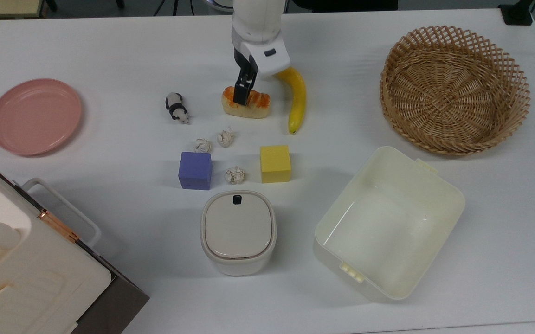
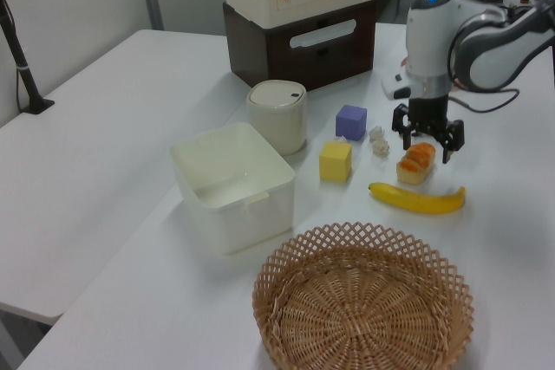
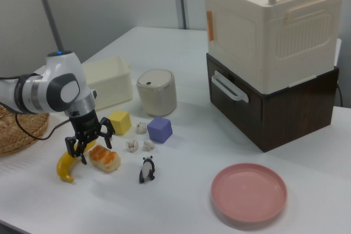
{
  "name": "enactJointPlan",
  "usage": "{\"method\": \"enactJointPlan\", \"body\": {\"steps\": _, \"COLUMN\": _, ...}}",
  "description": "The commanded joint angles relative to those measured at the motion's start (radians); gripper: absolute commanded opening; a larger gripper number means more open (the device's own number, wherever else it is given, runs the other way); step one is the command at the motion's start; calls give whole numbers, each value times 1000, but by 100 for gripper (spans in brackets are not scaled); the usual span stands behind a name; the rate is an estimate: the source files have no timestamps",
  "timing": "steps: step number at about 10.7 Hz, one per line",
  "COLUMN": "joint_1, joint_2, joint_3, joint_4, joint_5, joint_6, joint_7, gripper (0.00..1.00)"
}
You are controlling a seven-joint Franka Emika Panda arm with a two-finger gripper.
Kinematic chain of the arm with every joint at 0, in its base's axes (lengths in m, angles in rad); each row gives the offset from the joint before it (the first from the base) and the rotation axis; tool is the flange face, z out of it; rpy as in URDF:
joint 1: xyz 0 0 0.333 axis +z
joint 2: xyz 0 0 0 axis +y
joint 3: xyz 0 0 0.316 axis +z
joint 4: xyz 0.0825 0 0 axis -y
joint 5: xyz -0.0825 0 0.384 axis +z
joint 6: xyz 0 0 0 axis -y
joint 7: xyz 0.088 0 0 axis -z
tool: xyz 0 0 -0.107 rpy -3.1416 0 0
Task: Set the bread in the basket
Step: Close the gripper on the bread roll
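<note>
- In the top view, the gripper (image 1: 244,95) is hanging over the bread (image 1: 246,103), and its dark fingers (image 1: 240,94) are covering the middle of the loaf. The bread is lying on the white table (image 1: 109,55), just beside the banana (image 1: 297,104) on the top view's right. The basket (image 1: 454,88) is standing well apart, at the top view's far right.
- In the left view, the gripper (image 2: 427,138) is standing wide open, one finger on each side of the bread (image 2: 417,163), and it is not closing on it. The banana (image 2: 417,198) is lying nearer to the camera, and the basket (image 2: 363,302) nearest.
- In the right view, the gripper (image 3: 89,140) is spreading its fingers just above the bread (image 3: 105,158), which is resting between the banana (image 3: 68,165) and a toy panda (image 3: 146,169).
- I cannot read any writing or label on these things.
</note>
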Motion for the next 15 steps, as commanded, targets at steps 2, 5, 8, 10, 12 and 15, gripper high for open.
{"method": "enactJointPlan", "body": {"steps": 2, "joint_1": 11, "joint_2": 46, "joint_3": -9, "joint_4": 4, "joint_5": -37, "joint_6": 56, "joint_7": -15, "gripper": 99}}
{"method": "enactJointPlan", "body": {"steps": 5, "joint_1": 10, "joint_2": 69, "joint_3": -9, "joint_4": 6, "joint_5": -73, "joint_6": 69, "joint_7": -15, "gripper": 70}}
{"method": "enactJointPlan", "body": {"steps": 8, "joint_1": 6, "joint_2": 72, "joint_3": -9, "joint_4": 18, "joint_5": -73, "joint_6": 66, "joint_7": 8, "gripper": 42}}
{"method": "enactJointPlan", "body": {"steps": 10, "joint_1": 2, "joint_2": 61, "joint_3": -9, "joint_4": 21, "joint_5": -73, "joint_6": 50, "joint_7": 11, "gripper": 42}}
{"method": "enactJointPlan", "body": {"steps": 12, "joint_1": 3, "joint_2": 56, "joint_3": -9, "joint_4": 91, "joint_5": -65, "joint_6": -26, "joint_7": 95, "gripper": 43}}
{"method": "enactJointPlan", "body": {"steps": 15, "joint_1": 28, "joint_2": 55, "joint_3": -7, "joint_4": 229, "joint_5": -12, "joint_6": -208, "joint_7": 394, "gripper": 42}}
